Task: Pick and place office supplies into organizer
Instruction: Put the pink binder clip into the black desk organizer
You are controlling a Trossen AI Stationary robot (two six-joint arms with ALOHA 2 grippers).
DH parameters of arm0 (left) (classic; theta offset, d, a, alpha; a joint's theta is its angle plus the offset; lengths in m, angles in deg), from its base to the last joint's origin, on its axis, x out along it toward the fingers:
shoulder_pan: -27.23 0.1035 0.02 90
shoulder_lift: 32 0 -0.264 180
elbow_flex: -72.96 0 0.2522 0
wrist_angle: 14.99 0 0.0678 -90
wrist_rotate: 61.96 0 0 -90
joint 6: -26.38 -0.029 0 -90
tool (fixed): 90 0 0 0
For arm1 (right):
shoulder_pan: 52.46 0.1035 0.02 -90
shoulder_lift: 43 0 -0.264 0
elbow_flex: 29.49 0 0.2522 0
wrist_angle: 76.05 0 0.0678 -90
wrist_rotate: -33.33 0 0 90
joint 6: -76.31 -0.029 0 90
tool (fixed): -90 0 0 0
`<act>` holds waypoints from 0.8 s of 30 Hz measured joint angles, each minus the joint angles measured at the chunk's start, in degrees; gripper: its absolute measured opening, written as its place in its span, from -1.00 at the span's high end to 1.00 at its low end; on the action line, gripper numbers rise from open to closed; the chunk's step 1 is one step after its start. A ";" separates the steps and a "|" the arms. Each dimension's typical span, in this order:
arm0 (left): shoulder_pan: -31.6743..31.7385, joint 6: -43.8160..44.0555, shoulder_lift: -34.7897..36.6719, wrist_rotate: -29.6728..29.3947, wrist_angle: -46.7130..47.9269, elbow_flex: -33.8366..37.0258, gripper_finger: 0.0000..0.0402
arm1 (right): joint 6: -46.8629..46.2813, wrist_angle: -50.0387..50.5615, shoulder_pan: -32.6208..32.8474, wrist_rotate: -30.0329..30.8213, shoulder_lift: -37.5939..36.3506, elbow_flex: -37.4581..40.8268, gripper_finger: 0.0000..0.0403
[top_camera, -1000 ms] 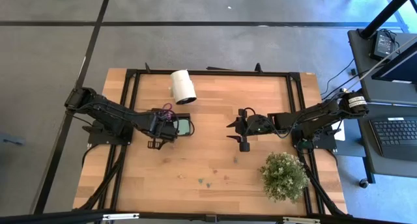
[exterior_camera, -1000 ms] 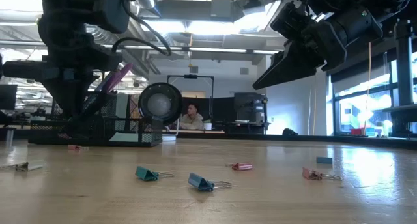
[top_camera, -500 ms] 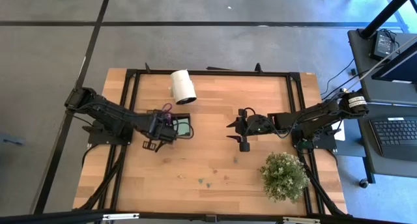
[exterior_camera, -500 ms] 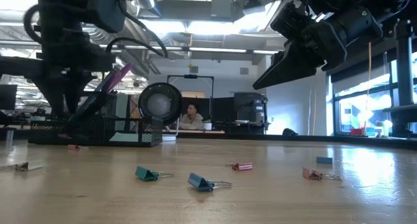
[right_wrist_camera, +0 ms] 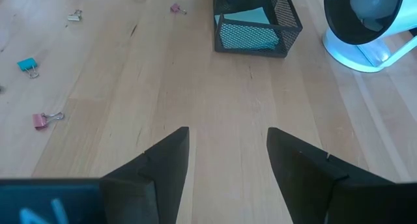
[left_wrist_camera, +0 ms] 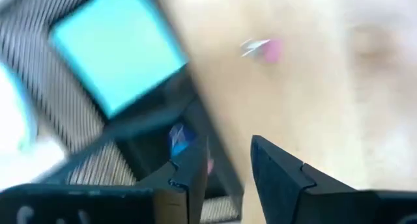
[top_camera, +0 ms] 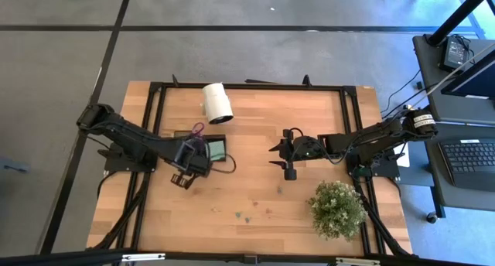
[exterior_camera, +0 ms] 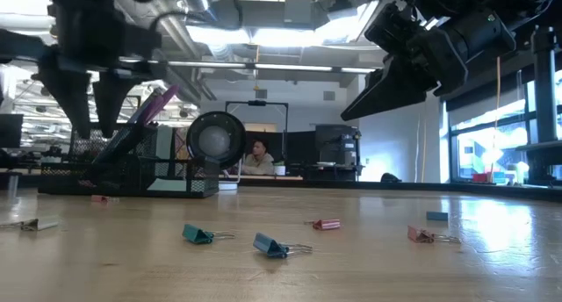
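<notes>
Left gripper (top_camera: 184, 175) sits just off the near-left corner of the organizer (top_camera: 203, 150), above the table (top_camera: 255, 196) — fingers parted with nothing between them; left wrist view shows the same gap, the organizer's dark rim behind it. In the low view it hangs clear of the tabletop (exterior_camera: 92, 118), fingers pointing down.

Organizer is a black mesh tray, left of table centre. The light green sticky-note pad (top_camera: 216, 151) lies in its right-hand compartment; purple-handled scissors (top_camera: 196, 134) stand in the left part, handles sticking up and leaning — visible in the low view too (exterior_camera: 156, 104). Right wrist view shows the pad (right_wrist_camera: 246, 17) inside the mesh walls (right_wrist_camera: 254, 36).

White desk lamp stands just beyond the organizer, not touching it as far as the high view tells.

Loose clips on the near half of the table: teal clip (exterior_camera: 197, 235), blue clip (exterior_camera: 270, 245), pink clip (exterior_camera: 326, 224), another pink clip (exterior_camera: 422, 235) further right, and a silver clip (exterior_camera: 35, 223) at far left. All well apart from the organizer.

Right gripper (top_camera: 283, 155) hovers right of table centre, well apart from the organizer — fingers spread wide, empty; its own wrist view shows only bare wood between them (right_wrist_camera: 228, 160).

Potted plant (top_camera: 337, 209) stands at the near-right corner.
</notes>
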 joint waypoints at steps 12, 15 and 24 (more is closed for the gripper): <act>-7.53 -34.51 -0.40 -2.35 -11.04 0.01 0.44 | -0.02 0.50 -0.01 -0.02 0.00 -0.01 -0.04; -6.78 -37.42 -1.56 -0.96 -11.28 0.01 0.44 | -0.02 0.48 -0.02 -0.02 0.00 0.00 -0.04; -4.23 -54.11 -6.46 2.72 -11.60 0.01 0.44 | -0.48 0.40 0.00 -0.02 -0.02 0.00 -0.04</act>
